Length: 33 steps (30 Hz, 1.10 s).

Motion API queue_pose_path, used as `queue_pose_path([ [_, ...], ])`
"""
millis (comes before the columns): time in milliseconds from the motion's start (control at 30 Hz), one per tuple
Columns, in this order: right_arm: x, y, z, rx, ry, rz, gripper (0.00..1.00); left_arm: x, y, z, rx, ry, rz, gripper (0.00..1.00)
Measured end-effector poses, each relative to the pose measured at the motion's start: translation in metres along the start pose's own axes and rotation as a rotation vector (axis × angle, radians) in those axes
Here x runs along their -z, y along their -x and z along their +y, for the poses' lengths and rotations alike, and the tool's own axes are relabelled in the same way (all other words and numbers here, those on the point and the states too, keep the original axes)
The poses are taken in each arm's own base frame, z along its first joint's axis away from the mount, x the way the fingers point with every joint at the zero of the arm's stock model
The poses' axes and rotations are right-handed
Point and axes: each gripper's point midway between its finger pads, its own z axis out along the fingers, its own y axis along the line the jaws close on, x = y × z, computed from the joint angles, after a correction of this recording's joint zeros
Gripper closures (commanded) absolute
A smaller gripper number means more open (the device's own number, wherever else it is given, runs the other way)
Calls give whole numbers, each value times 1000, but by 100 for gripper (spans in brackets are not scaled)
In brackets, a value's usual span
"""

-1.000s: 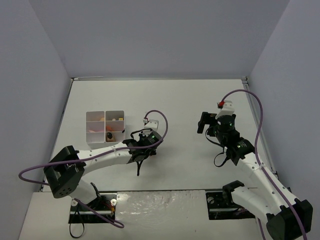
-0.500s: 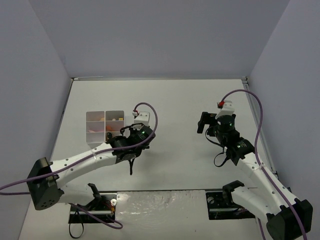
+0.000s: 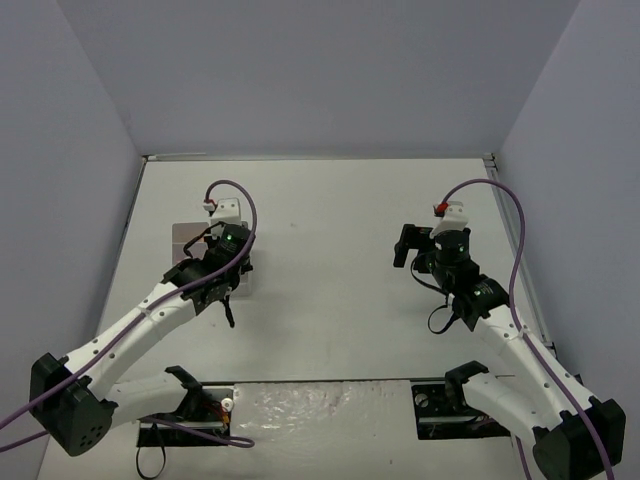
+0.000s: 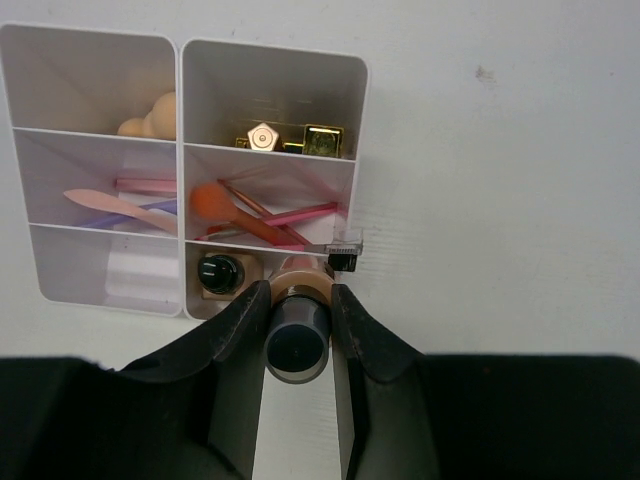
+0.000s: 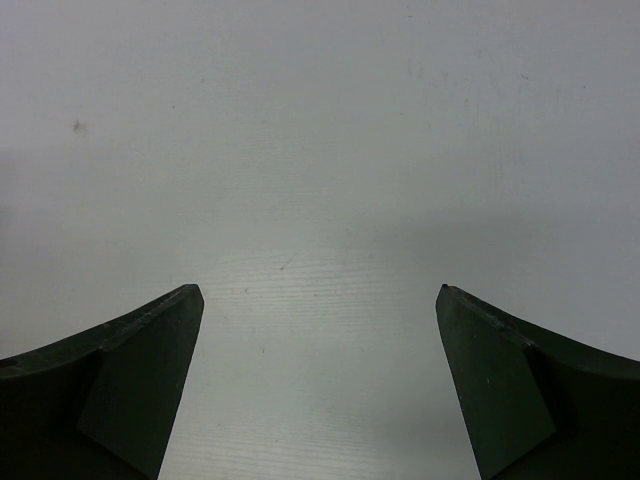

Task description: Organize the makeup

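Swung left over white compartmented plastic organizer box (image 4: 360,150); clamps tan dark-capped bottle (image 4: 297,345) in left gripper (image 4: 298,300) at near-right cell's edge, open white table (image 4: 500,200) alongside. Holds right gripper (image 5: 320,290) spread wide, empty.

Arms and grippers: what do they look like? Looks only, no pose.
Both alike: left arm and right arm have white links with black joint housings. A purple cable loops off each wrist to a white camera block with a red plug. Left gripper and right gripper have dark, matte, tapering fingers. No markings legible.
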Motion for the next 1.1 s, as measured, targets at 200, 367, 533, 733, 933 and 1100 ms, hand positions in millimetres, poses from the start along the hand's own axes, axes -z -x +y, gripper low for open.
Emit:
queue_pose_path([
  [200, 0, 0, 0, 0, 0, 0, 0, -12, -17, 14, -20, 23, 49, 100],
  [367, 0, 0, 0, 0, 0, 1, 0, -21, -26, 18, -26, 19, 63, 100],
  [533, 0, 0, 0, 0, 1, -3, 0, -31, -32, 15, -36, 4, 75, 100],
  [733, -1, 0, 0, 0, 1, -3, 0, -39, -37, 9, -45, -15, 88, 100],
  [933, -1, -6, -2, 3, -3, 9, 0, -49, -60, 16, -57, 0, 112, 100],
  [1100, -1, -6, -2, 3, -3, 9, 0, -58, -74, 19, -61, 12, 126, 88],
])
